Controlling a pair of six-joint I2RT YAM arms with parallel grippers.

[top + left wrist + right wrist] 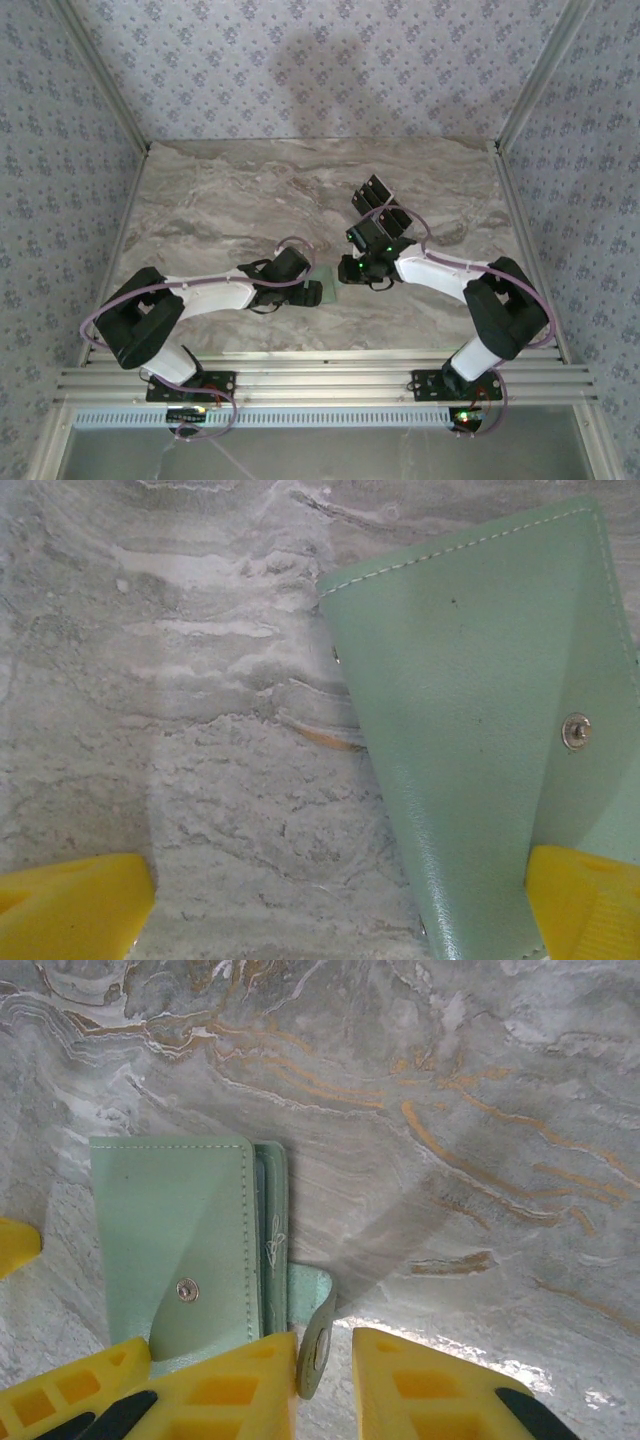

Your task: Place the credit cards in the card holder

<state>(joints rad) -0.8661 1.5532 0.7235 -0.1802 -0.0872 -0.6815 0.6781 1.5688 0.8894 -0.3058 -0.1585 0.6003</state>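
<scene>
Marbled grey stone with orange veins forms the table [220, 200], which is enclosed by walls [300, 70] papered in a small floral pattern. Near the middle of the table the card holder [322, 275] is seen lying between the two grippers. In the right wrist view it [180, 1230] is shown as a pale-green wallet with a stitched edge and a metal snap [187, 1290], its strap tab [318, 1332] standing upright.

The right gripper [325, 1345] is positioned over that tab. Its yellow fingers [240, 1380] are drawn nearly together with the tab between them; one finger is touched by the tab, while a narrow gap is left to the other, so no pinch is made.

The left gripper [330, 910] is held low over the other side of the card holder, its fingers [70, 905] spread wide. One finger is seen at the wallet's lower corner; contact cannot be judged.

The credit cards [372, 193] are seen as black rectangles farther back on the table, just beyond the right arm's wrist and apart from the wallet.
</scene>
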